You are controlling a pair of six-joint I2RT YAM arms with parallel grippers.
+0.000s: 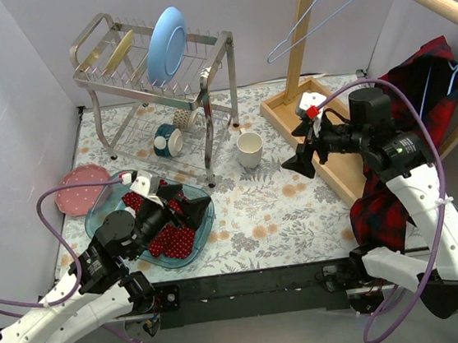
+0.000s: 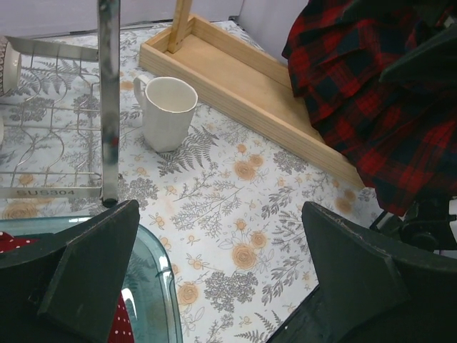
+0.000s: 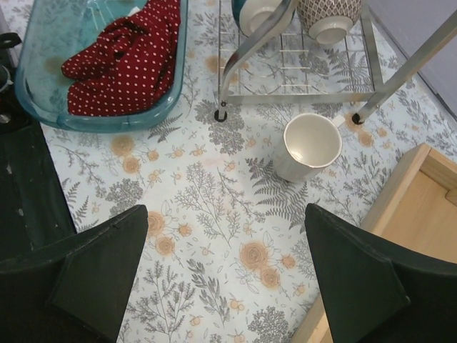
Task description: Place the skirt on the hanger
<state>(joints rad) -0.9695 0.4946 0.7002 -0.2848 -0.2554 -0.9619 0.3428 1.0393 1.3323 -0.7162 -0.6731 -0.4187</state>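
Note:
The skirt, bright red with white dots, lies bunched in a blue-green glass tray at the front left. It also shows in the right wrist view, and a corner of it in the left wrist view. My left gripper is open and empty, high over the tray's right side. An empty wire hanger hangs from the wooden rail at the back right. My right gripper is open and empty above the table, between the cup and the wooden base.
A metal dish rack with a blue plate stands at the back left, with bowls on its lower shelf. A white cup stands mid-table and a pink plate at the left. The wooden stand base and a hung plaid shirt fill the right.

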